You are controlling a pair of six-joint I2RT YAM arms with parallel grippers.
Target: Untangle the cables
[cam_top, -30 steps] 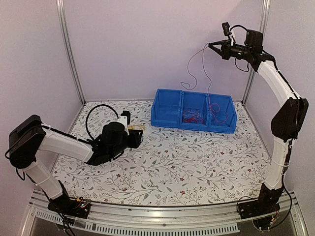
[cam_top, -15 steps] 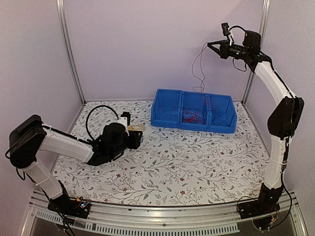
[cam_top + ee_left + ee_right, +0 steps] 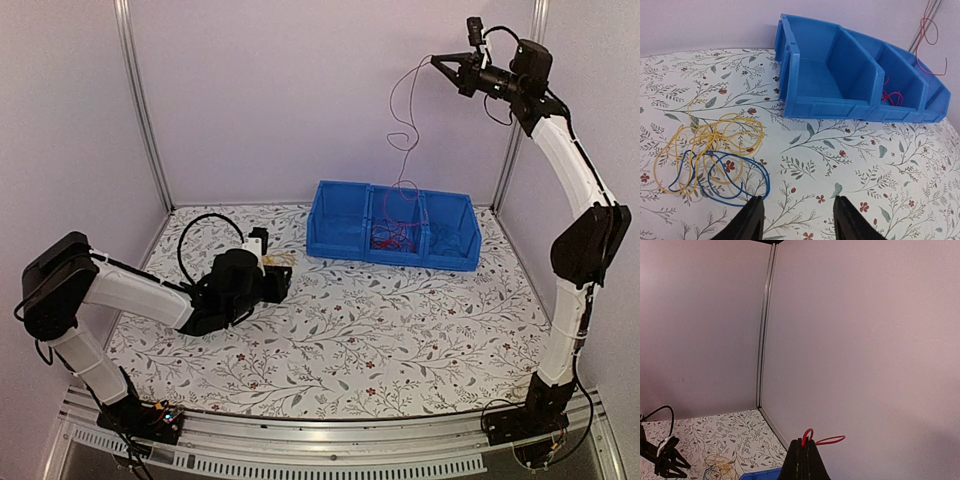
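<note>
My right gripper (image 3: 437, 60) is raised high near the back right corner, shut on a thin red cable (image 3: 400, 140). The cable hangs in curls down into the middle compartment of the blue bin (image 3: 340, 235), where more red cable (image 3: 390, 237) lies in a tangle. In the right wrist view a red loop (image 3: 808, 435) sticks out above the shut gripper (image 3: 804, 442). Yellow and blue cables (image 3: 710, 150) lie looped together on the table, just ahead and left of my open left gripper (image 3: 797, 220). It holds nothing and sits low over the table (image 3: 282, 278).
The three-compartment blue bin (image 3: 815, 107) stands at the back of the flowered table, its left compartment bare. Metal frame posts (image 3: 140, 100) and pale walls enclose the table. A thick black arm cable (image 3: 200, 225) arcs over the left arm.
My right gripper has risen and moved right, drawing the red cable upward; its hanging end has shifted from the right compartment toward the middle one. The left arm has stayed still.
</note>
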